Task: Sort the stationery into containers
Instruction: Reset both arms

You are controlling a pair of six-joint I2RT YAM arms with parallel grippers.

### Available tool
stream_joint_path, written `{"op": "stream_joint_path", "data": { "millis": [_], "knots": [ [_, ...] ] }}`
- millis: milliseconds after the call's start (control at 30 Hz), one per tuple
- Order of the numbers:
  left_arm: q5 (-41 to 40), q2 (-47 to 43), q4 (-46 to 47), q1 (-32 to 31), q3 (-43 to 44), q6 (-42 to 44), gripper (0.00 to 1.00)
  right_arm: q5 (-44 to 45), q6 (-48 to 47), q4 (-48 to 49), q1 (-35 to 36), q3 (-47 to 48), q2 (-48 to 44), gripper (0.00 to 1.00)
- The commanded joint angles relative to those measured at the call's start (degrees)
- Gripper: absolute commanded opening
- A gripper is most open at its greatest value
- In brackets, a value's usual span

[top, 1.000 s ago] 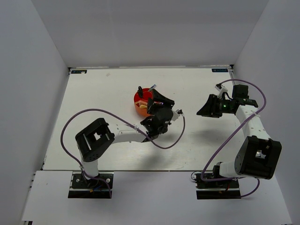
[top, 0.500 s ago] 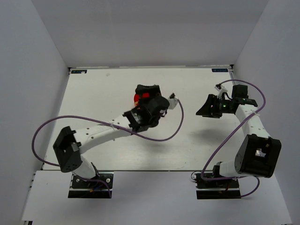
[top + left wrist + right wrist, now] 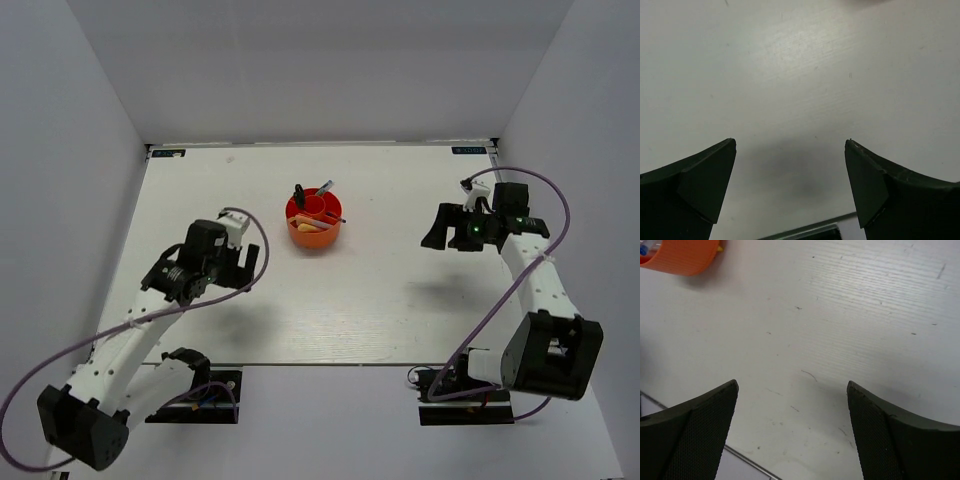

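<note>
Toward twelve o'clock of the table [image 3: 400, 310] centre, the round orange plastic organiser [image 3: 316, 238] holds slim pens [image 3: 325, 188] and black-handled scissors [image 3: 300, 192] upright; the left gripper [image 3: 790, 145] and right gripper [image 3: 792, 385] hang spread and empty, so a careless low sweep risks toppling it.

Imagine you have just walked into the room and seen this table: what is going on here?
Two robot arms are sorting stationery into an orange organiser near the middle of the table. Right now neither arm handles anything. The left gripper and the right gripper hang open and empty over bare tabletop, one on each side of the organiser. What look like black-handled scissors and a pen stick up out of it, so the sorting seems done or nearly done.
</note>
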Motion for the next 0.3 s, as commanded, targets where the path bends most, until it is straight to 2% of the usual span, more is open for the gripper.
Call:
{"op": "stream_joint_path", "data": {
  "millis": [0, 133, 167, 267],
  "knots": [
    [12.3, -6.1, 4.4, 3.7, -4.9, -7.2, 1.00, 9.4, -1.0, 5.8, 1.3, -1.7, -5.3, 0.90],
    [12.0, -9.3, 6.1, 4.3, -11.4, -9.1, 1.00, 11.8, 3.3, 12.0, 1.1, -6.3, -10.5, 0.90],
    [12.3, -9.8, 6.2, 4.9, -12.1, -10.0, 1.00, 11.3, 3.3, 15.3, 1.2, -8.5, -12.0, 0.90],
    [13.3, -11.2, 8.6, 6.9, -15.8, -10.8, 1.00, 8.4, 3.3, 16.2, 1.0, -10.4, -13.1, 0.90]
  ]
}}
